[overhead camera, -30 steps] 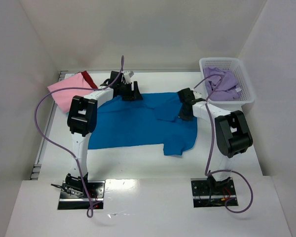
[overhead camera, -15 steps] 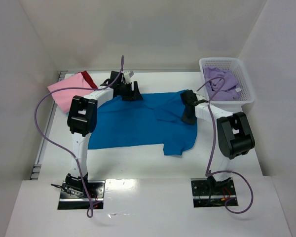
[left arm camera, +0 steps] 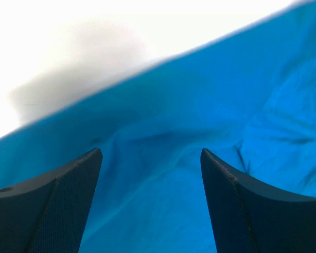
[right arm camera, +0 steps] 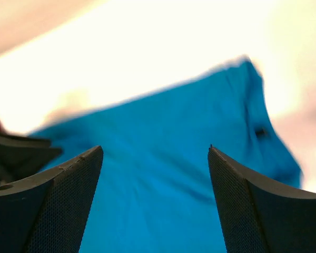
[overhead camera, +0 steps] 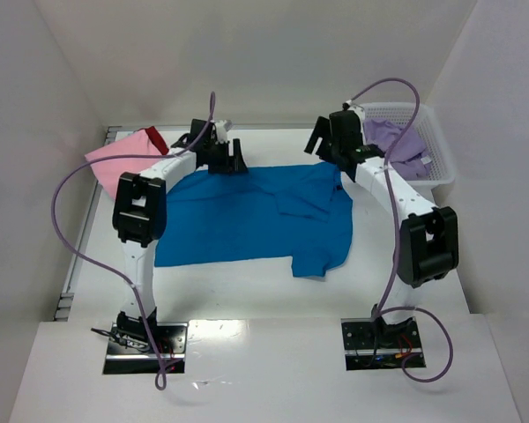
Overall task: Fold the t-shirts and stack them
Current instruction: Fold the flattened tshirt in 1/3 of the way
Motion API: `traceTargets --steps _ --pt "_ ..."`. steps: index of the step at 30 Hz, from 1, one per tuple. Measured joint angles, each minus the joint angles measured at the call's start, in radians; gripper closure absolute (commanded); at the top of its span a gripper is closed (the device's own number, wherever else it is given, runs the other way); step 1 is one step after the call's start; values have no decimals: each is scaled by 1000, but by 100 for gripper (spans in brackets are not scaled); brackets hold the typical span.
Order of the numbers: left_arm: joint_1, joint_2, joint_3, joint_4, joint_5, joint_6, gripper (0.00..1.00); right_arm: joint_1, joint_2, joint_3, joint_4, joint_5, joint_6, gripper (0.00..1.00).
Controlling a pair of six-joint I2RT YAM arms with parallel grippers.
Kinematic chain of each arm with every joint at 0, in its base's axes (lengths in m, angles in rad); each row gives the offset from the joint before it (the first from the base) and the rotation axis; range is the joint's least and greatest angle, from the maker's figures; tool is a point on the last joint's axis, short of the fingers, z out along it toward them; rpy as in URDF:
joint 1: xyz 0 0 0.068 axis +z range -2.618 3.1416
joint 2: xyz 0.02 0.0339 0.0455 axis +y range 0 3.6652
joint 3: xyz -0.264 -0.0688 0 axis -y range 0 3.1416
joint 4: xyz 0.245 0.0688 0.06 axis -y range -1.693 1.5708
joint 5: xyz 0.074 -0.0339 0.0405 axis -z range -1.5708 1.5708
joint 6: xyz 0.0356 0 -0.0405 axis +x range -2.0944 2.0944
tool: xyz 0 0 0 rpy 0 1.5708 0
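Blue t-shirt (overhead camera: pixel 247 220) partly folded on the table (overhead camera: pixel 247 295), left gripper (left arm camera: pixel 150 152) released over its far edge, right gripper (right arm camera: pixel 154 148) released above its far right corner — lavender t-shirt (overhead camera: pixel 398 141) in the basket (overhead camera: pixel 444 173)

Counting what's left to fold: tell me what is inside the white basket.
The white basket holds crumpled lavender cloth. The right arm hides its left corner, and anything beneath the cloth is covered.

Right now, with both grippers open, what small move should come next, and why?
Probably lower the right gripper to the far edge of the blue t-shirt and close on it. The shirt lies only partly folded; the left gripper hangs open close over that edge, while the right one, also open, looks higher above the cloth.
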Motion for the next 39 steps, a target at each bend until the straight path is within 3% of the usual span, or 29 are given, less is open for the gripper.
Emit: traceTargets --steps 1,4,5,8,16,23,29,39 --pt "5 -23 -1 -10 -20 2 15 -2 21 27 31 -3 -8 32" --pt "23 -124 -45 6 -108 -3 14 -7 94 73 56 -7 -28 50" --pt "33 -166 -74 14 -134 -6 14 -10 141 95 67 -9 -32 63" --pt "75 -249 -127 42 -195 -11 14 -18 261 111 76 -9 -44 76" --pt "139 -263 -228 45 -307 -13 14 -39 462 169 58 -11 -66 79" --pt "130 -261 -231 40 -314 -17 14 -92 481 227 31 0 -78 79" --pt "130 -243 -231 27 -315 -35 14 -131 517 253 -32 11 -89 95" --pt "130 -243 -229 21 -308 -36 14 -135 547 282 -77 48 -126 99"
